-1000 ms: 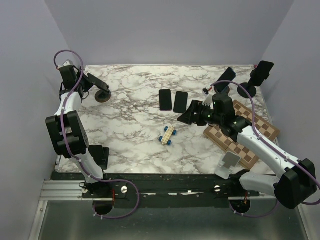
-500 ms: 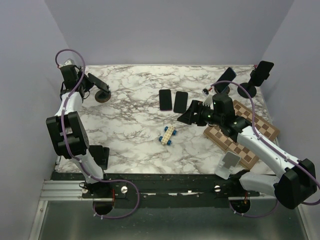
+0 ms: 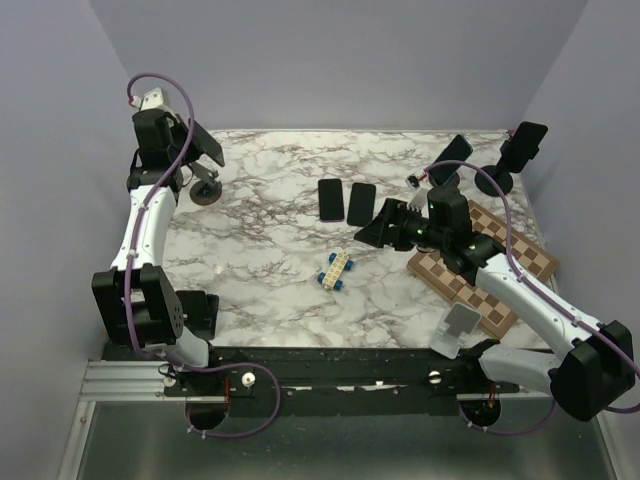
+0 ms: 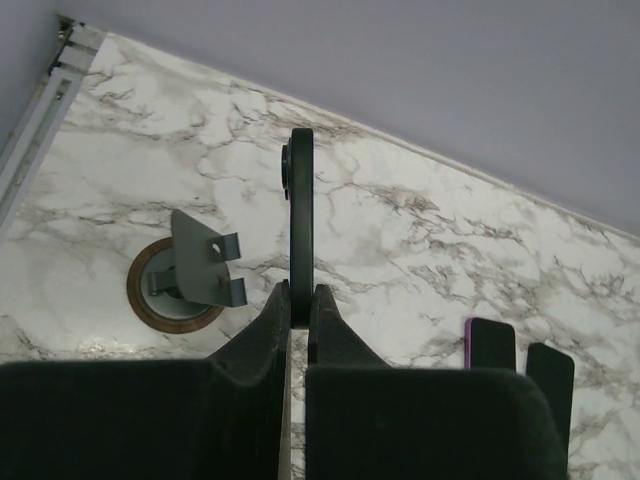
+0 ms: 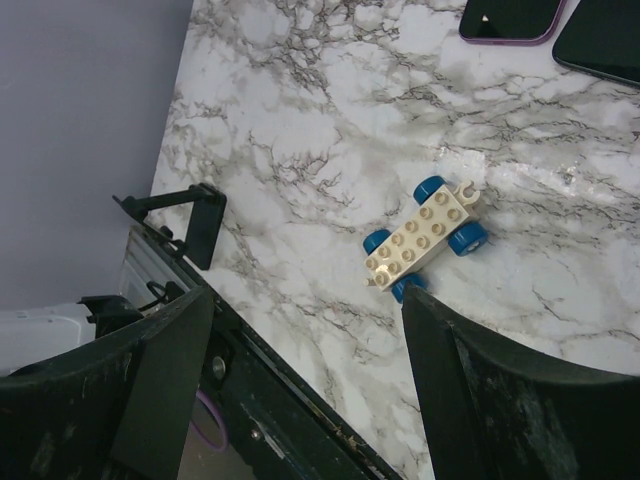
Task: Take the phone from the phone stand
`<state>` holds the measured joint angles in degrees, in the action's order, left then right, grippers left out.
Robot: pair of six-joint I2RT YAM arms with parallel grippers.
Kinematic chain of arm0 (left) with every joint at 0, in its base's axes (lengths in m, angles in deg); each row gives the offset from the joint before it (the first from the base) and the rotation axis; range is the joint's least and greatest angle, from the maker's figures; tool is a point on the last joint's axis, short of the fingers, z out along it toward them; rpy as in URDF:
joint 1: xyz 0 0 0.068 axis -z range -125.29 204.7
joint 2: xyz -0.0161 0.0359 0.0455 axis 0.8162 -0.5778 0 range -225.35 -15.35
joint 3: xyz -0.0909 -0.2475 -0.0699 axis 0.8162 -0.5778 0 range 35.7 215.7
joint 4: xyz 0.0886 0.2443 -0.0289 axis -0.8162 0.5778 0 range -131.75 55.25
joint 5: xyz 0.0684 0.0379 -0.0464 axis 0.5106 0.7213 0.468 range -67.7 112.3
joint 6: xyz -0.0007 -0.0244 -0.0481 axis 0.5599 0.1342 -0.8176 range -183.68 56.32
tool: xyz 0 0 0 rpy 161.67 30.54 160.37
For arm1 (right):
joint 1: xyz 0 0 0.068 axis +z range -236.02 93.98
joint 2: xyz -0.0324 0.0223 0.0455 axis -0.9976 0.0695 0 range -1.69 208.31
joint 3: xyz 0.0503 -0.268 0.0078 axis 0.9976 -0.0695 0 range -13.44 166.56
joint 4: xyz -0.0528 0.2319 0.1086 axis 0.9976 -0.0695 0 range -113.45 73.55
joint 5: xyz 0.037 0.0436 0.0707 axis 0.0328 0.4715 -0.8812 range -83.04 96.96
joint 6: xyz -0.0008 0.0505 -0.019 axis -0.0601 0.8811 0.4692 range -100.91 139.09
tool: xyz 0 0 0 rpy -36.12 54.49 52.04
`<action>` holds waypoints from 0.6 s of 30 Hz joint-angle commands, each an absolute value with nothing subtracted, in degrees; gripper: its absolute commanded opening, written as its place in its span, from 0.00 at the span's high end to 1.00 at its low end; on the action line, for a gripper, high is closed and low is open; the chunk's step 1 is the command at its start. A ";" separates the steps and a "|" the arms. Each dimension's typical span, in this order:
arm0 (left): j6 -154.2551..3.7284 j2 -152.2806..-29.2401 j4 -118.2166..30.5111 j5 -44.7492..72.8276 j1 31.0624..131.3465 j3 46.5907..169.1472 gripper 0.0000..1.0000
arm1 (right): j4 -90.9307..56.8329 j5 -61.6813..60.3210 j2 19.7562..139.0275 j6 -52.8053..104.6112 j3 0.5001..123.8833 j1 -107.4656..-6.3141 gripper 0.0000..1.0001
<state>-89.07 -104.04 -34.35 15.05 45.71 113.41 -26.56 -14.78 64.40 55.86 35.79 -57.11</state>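
Phone and left gripper: the gripper is pinching the dark handset by its lower edge, jaws drawn narrow and closed on it. The wrist view is showing the device edge-on and upright between the 2 fingers. In the top view the arm is holding it raised at the far-left corner, close to the back wall.

The phone stand is sitting on the marble table, below and to the left of the handset in the wrist view. Its round brown-rimmed base is resting flat and its grey bracket is showing bare. Phone and stand are not touching.

The right gripper is poised over the middle of the table with its 2 fingers spread wide, gripping nothing. Its wrist view is looking down between them at a toy car of cream bricks on blue wheels, which is lying on the marble.

Just beyond this gripper, a purple-edged phone and a black phone are lying flat, side by side. A chessboard is lying along the right side, partly under the right arm.

At the far right, an inner stand and a corner stand are each carrying a dark phone. A white stand is standing near the right arm's base, and a black stand is standing near the left arm's base.
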 commanded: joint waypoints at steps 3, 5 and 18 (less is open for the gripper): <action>-83.10 -108.54 -21.95 6.58 53.67 125.33 1.00 | -26.37 -14.92 62.71 56.06 35.34 -57.10 0.16; -83.82 -113.23 -15.21 0.41 54.52 131.04 1.00 | -26.90 -14.84 62.33 55.92 35.58 -57.14 0.16; -78.68 -130.96 8.65 -8.97 63.73 146.87 1.00 | -28.76 -14.16 58.98 55.94 35.34 -57.10 0.16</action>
<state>-81.22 -129.15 1.80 -3.13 62.21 142.13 -26.91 -14.71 60.26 55.97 35.77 -57.11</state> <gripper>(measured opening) 0.070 0.836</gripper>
